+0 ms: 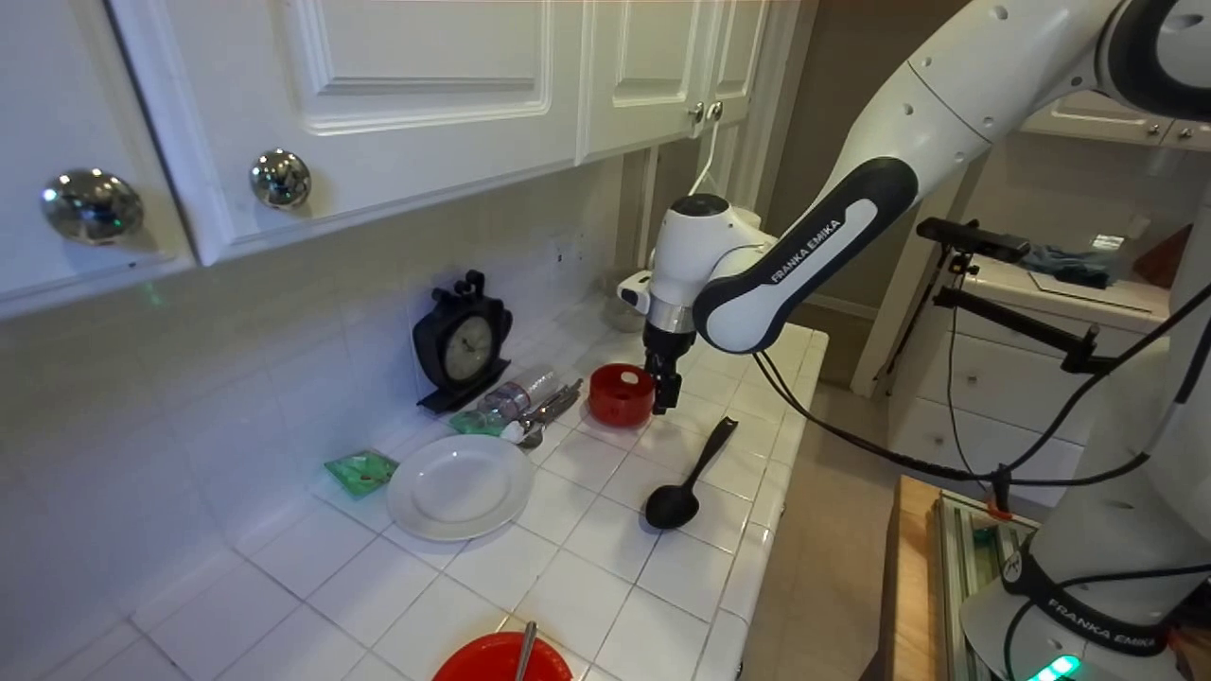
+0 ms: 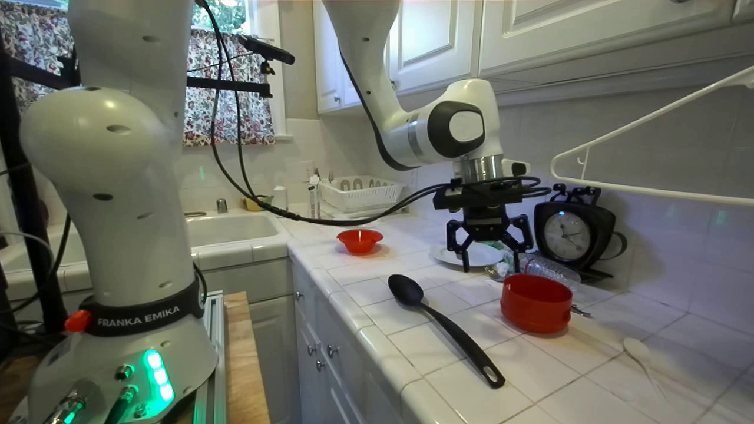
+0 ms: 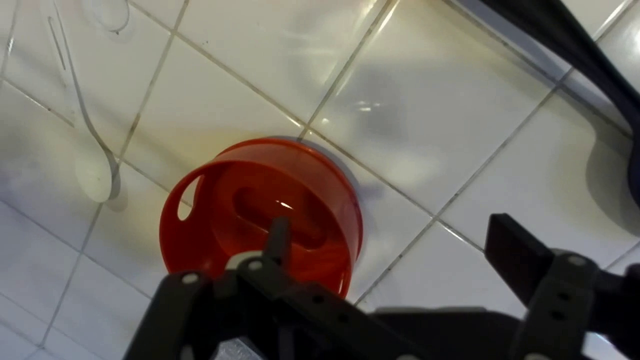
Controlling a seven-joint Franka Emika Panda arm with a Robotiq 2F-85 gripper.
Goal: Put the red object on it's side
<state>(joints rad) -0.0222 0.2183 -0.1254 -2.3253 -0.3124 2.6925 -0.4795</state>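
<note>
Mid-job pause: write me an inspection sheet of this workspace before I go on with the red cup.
Surface: white tiled counter, grout lines darkened in places.
Job's thing: red cup upright, mouth up, not yet on its side.
Clutter: black spoon, white plate, clear bottle, green packet, black clock, wider red dish with a utensil in it.
Gripper: open; one finger overlaps the cup in the wrist view, contact unclear.
Cables: black cables sag in a loop; snags: nothing seen.
Surroundings: white cabinets overhead, white hanger, sink.
</note>
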